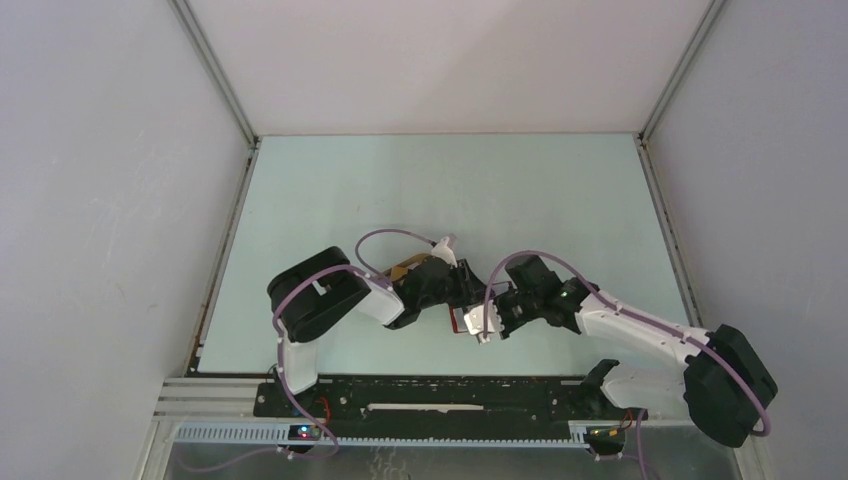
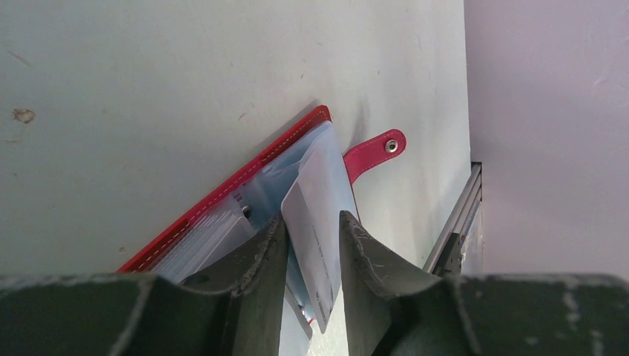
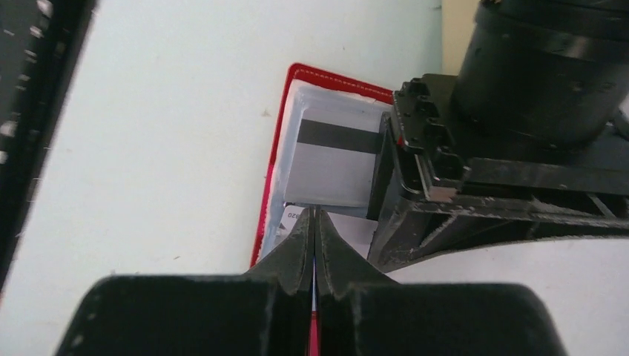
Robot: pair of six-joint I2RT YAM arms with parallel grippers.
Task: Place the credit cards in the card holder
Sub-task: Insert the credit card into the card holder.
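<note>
Red card holder (image 3: pixel 276 174) lying open on the table, card (image 3: pixel 334 165) inside

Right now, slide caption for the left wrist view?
Left gripper fingers straddling a white card standing in the open red card holder.

Non-task surroundings

Pale mint-green table (image 1: pixel 450 190), bare top with a few small scuffs and one brownish spot (image 2: pixel 24 116). White enclosure walls (image 1: pixel 100 200) on three sides, aluminium corner rails (image 1: pixel 215 70). Beige tray (image 1: pixel 407 268) mostly hidden mid-table. Black mounting rail (image 1: pixel 440 396) along near edge.
</note>
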